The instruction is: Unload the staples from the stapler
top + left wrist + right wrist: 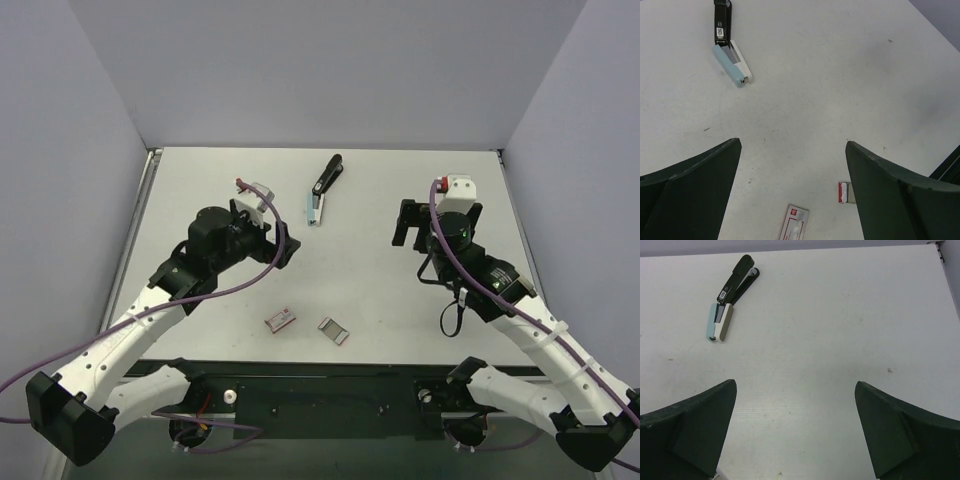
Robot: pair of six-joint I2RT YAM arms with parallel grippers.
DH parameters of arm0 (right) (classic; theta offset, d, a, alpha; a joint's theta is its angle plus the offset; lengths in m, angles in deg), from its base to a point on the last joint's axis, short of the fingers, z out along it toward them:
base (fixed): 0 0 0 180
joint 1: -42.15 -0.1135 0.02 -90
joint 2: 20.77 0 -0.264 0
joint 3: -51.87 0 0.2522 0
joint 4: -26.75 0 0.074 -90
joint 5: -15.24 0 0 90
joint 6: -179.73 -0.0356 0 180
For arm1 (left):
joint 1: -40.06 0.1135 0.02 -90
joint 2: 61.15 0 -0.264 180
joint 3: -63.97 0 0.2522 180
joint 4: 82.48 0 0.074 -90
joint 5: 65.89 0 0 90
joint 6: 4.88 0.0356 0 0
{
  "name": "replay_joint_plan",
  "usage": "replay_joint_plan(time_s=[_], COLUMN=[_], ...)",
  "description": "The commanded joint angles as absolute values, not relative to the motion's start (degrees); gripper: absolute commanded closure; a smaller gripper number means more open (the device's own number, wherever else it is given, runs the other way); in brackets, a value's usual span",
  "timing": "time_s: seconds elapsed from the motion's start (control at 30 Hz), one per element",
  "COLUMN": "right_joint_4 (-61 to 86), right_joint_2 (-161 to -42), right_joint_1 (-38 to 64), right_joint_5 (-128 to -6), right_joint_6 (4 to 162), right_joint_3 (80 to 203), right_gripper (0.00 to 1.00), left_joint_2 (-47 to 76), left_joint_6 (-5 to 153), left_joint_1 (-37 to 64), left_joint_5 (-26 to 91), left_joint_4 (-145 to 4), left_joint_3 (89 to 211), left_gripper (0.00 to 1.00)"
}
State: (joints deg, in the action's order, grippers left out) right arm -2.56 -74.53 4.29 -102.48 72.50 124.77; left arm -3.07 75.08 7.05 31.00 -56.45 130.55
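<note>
Stapler (pixel 322 188) lay apparently opened, untouched; left gripper (pixel 792 185) and right gripper (pixel 795 430), flanking it, stood wide open and empty. Approach step; next move required grasping it.

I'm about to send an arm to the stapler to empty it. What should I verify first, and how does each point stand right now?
1. Left gripper open and empty: ok.
2. Right gripper open and empty: ok.
3. Stapler visible in all three views, nothing lying on it: ok.
4. Stapler apart from both grippers: ok.
5. Staples loaded inside: cannot tell.
6. Pinkish box and grey box lie near the front edge, away from the stapler: ok.
</note>
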Motion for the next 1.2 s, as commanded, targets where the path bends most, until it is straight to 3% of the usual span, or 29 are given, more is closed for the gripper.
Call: replay_joint_plan(time_s=[0.0, 0.17, 0.43, 1.17], right_joint_4=[-4.6, -1.4, -0.4, -0.6], right_joint_2=[-73.5, -72.5, -75.5, -108.7], right_joint_1=[4.5, 4.6, 4.5, 4.6], right_joint_5=[-104.1, -97.7, -98.1, -90.7], right_joint_6=[71.2, 74.0, 73.7, 56.3], right_joint_3=[123.7, 120.7, 122.1, 140.6], right_gripper=[0.0, 0.0, 0.0, 0.18], left_joint_2=[-1.8, -0.5, 3.8, -0.9], left_joint_6=[76.3, 76.9, 74.8, 71.8], left_joint_1=[6.7, 6.7, 6.8, 6.5], left_joint_5=[33.8, 30.5, 29.1, 24.6], left_joint_4=[-53.3, -53.9, -52.2, -51.4], left_joint_3=[134.4, 133.9, 135.9, 134.4], left_gripper=[0.03, 0.03, 0.03, 0.03])
